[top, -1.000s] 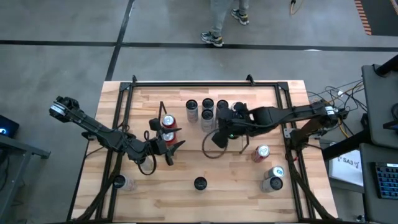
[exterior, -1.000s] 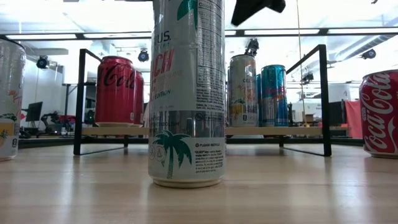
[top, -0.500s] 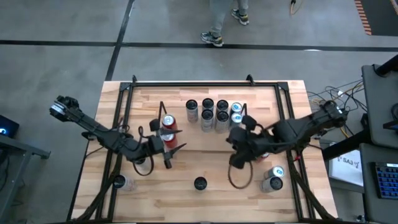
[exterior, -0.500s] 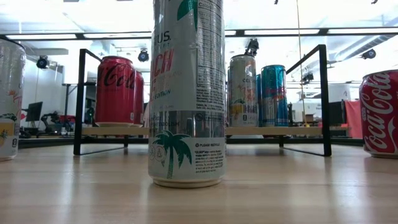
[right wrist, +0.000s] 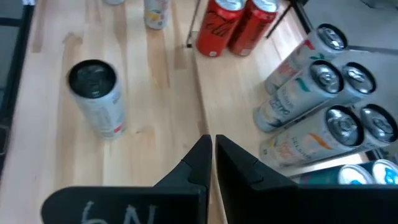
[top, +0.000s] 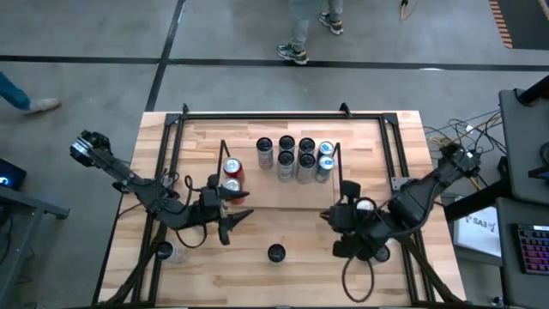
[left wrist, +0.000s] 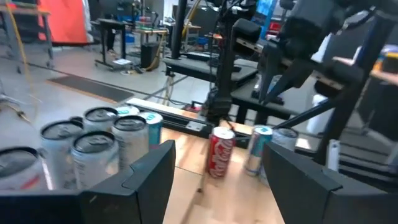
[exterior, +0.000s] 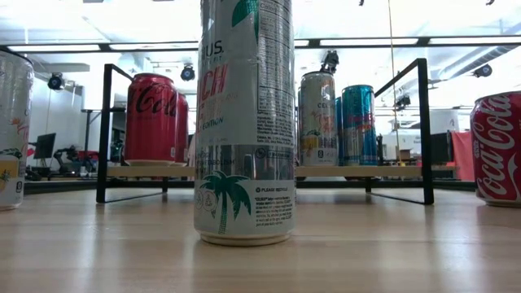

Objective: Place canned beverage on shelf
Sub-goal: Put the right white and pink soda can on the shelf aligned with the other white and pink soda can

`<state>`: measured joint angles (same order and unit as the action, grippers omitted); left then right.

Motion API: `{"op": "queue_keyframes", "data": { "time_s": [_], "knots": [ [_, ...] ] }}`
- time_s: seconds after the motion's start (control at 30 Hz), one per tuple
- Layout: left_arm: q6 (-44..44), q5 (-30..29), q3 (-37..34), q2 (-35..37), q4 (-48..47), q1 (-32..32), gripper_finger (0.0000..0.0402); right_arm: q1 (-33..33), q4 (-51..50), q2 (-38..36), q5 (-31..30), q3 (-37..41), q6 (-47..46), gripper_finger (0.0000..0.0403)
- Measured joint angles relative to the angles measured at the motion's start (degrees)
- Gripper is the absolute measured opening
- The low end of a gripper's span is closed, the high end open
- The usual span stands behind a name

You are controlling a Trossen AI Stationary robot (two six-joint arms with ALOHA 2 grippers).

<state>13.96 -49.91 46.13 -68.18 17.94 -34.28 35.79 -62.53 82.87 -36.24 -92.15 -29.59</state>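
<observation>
The shelf (top: 281, 183), with black wire end frames and a wood base, stands at the table's middle far side. It holds several silver and blue cans (top: 296, 157) and two red cans (top: 232, 168); in the low view the red cans (exterior: 153, 118) stand on its base (exterior: 269, 172). My left gripper (top: 236, 221) is open and empty, near the shelf's left end. My right gripper (top: 333, 225) is shut and empty, beside a red can (top: 364, 207) on the table. No gripper shows in the low view.
A tall white can (top: 275, 253) stands at the near middle, large in the low view (exterior: 244, 122). A can (top: 163, 251) stands near left; two cans (top: 377, 246) stand near right. Black tubular frame rails (top: 257, 114) border the table. A person's feet (top: 296, 51) show beyond it.
My right gripper has drawn back from the shelf's right end toward the table's near right, past the red can on the table, and has left the low view. My left gripper has backed a little toward the near edge, away from the red cans.
</observation>
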Motion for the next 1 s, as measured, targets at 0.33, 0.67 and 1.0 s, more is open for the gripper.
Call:
{"op": "queue_keyframes", "data": {
  "time_s": [0.33,0.67,1.0],
  "knots": [
    [1.07,1.43,1.30,-6.65,8.54,-0.29,0.0223,4.12,1.52,0.02,-4.46,1.17,-0.23,0.0013],
    [1.61,3.69,17.45,-17.65,-12.65,-0.69,0.0223,4.70,1.54,0.02,-4.45,1.22,-0.18,0.0013],
    [1.60,7.34,32.64,-32.65,-30.36,-2.21,0.0226,4.72,1.47,0.04,-4.14,1.54,0.10,0.0013]
  ]
}}
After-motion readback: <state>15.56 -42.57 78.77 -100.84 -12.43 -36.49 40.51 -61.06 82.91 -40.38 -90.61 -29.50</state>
